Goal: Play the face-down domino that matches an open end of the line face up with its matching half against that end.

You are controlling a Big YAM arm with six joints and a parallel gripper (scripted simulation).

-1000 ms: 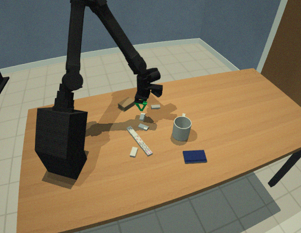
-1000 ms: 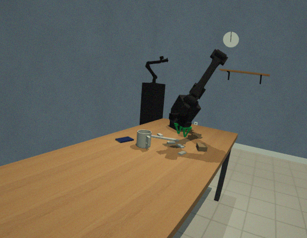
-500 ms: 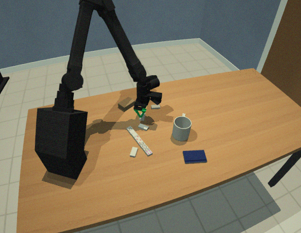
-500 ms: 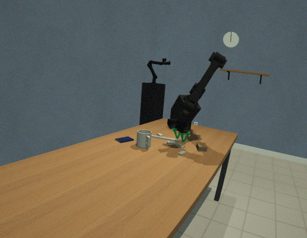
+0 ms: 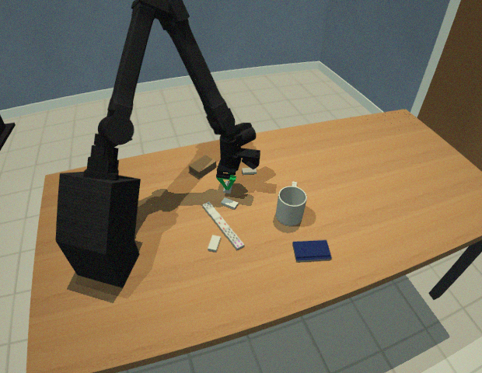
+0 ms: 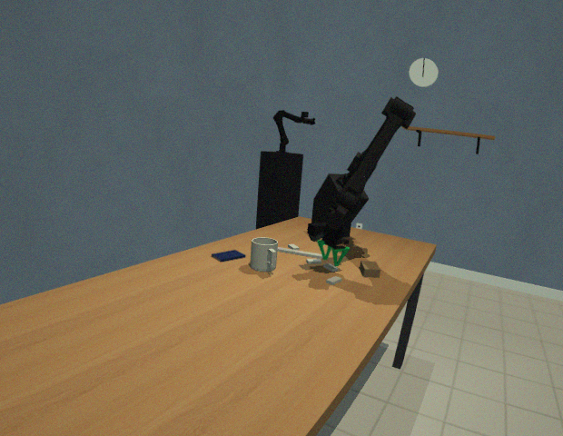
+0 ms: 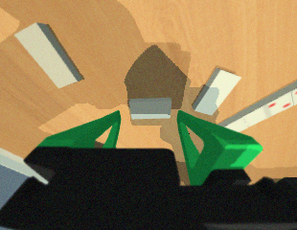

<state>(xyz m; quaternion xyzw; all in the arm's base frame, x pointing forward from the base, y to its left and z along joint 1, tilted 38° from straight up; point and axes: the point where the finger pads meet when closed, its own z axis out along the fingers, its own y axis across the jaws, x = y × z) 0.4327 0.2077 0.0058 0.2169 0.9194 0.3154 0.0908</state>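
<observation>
The line of face-up dominoes (image 5: pixel 219 220) (image 6: pixel 298 252) (image 7: pixel 278 106) lies in one straight strip; magenta pips mark its near end in the top view, dark pips its far end. My gripper (image 5: pixel 226 187) (image 6: pixel 330 262) (image 7: pixel 148 114) is open and points down over a face-down domino (image 5: pixel 227 190) (image 6: pixel 330 268) (image 7: pixel 149 106), which lies in shadow between and just ahead of the fingertips in the wrist view. A second face-down domino (image 5: pixel 229 203) (image 6: pixel 313 261) (image 7: pixel 219 88) lies beside the line's far end. A third (image 5: pixel 249 171) (image 6: pixel 333 280) (image 7: pixel 49 57) lies farther back. A fourth (image 5: pixel 214 243) (image 6: pixel 292 246) lies on the line's other side.
A brown block (image 5: pixel 202 166) (image 6: pixel 370 269) lies to the left of the gripper in the top view. A grey mug (image 5: pixel 290 208) (image 6: pixel 262 255) stands right of the line, and a dark blue book (image 5: pixel 312 250) (image 6: pixel 228 255) lies in front of it.
</observation>
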